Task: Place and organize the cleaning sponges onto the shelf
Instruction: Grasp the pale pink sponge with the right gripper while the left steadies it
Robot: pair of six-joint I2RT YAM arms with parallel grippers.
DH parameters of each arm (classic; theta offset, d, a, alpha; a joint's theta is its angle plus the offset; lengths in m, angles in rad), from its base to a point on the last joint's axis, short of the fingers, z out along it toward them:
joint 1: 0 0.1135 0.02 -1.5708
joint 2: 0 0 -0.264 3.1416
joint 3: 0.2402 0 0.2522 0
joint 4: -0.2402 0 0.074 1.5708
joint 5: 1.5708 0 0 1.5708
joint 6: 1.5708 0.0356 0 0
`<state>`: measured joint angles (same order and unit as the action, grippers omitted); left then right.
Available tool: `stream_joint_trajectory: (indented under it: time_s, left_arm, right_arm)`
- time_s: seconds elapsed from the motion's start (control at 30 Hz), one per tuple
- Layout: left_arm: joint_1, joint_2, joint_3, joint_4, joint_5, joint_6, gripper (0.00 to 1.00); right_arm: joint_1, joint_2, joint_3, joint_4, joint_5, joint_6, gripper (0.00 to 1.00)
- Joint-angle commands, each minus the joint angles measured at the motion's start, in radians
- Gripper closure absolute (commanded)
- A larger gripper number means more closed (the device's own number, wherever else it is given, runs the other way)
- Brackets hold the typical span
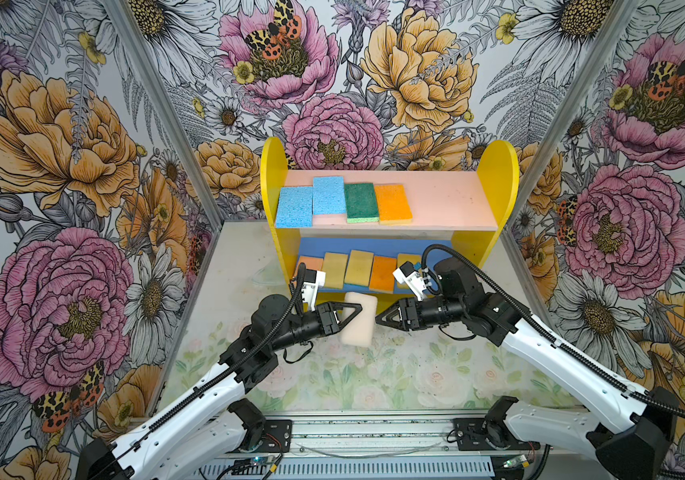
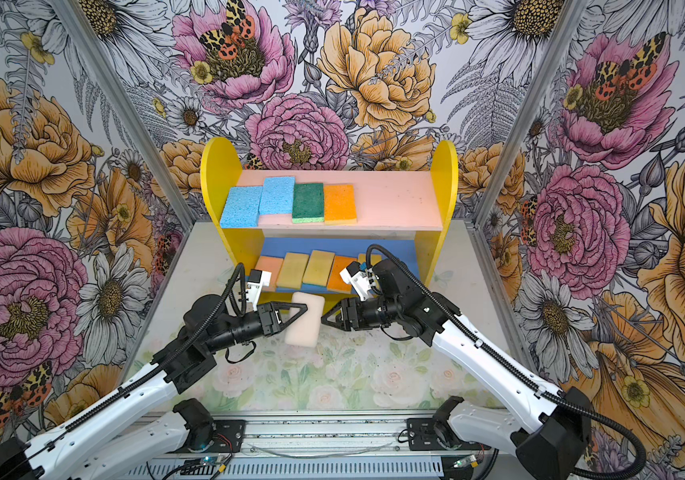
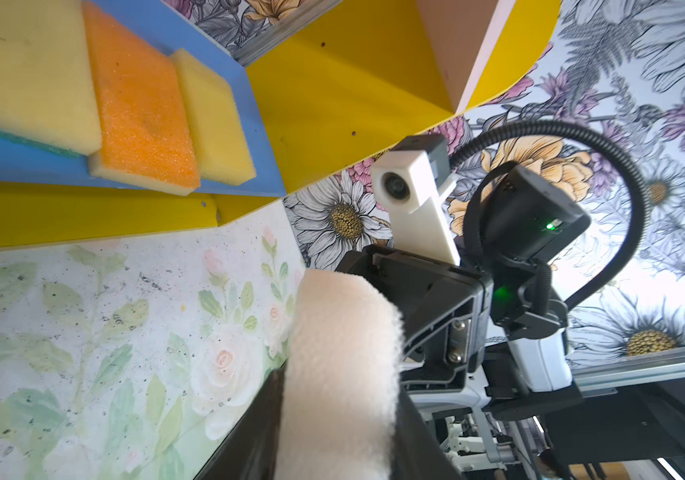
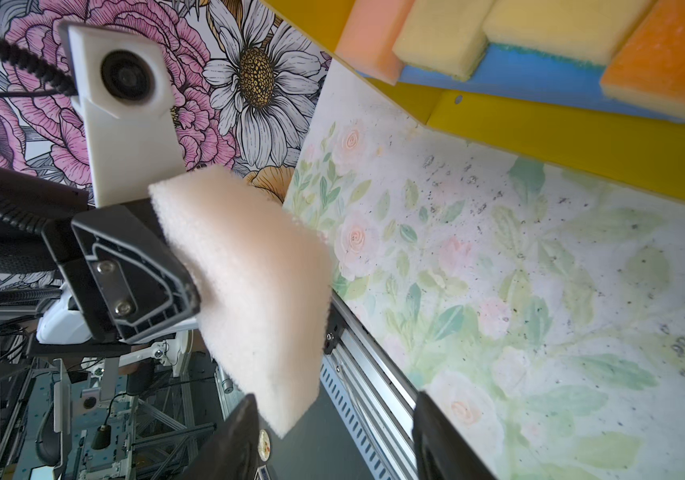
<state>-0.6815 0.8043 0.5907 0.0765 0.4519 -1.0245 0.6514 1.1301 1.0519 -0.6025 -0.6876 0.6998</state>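
The left tool [image 1: 355, 313] is clamped on the cream-white sponge [image 1: 363, 332], holding it off the desk [image 1: 374, 374] just in front of the shelf [image 1: 498, 178], while the right tool [image 1: 380, 319], its jaws apart, sits just beside the sponge's far edge without gripping it.
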Motion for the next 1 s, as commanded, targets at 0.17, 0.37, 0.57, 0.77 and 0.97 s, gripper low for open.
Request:
stream_joint_trajectory:
  time_s: [0.17, 0.37, 0.57, 0.77, 0.97]
  left_arm:
    - [-0.011, -0.017, -0.038, 0.129, -0.106, -0.157, 0.69]
    - [-0.042, -0.064, -0.048, 0.112, -0.215, -0.212, 0.79]
    - [-0.102, -0.121, -0.087, 0.106, -0.399, -0.269, 0.81]
    - [-0.107, -0.153, -0.093, 0.089, -0.454, -0.271, 0.81]
    - [-0.108, -0.173, -0.098, 0.086, -0.478, -0.272, 0.81]
  right_arm:
    - [0.035, -0.049, 0.036, 0.031, -0.004, 0.052, 0.39]
    - [0.075, -0.05, 0.043, 0.09, 0.018, 0.093, 0.39]
    - [0.119, -0.032, 0.055, 0.144, 0.052, 0.126, 0.39]
    - [0.137, -0.012, 0.071, 0.172, 0.066, 0.146, 0.4]
    - [0.196, 0.013, 0.074, 0.192, 0.087, 0.158, 0.44]
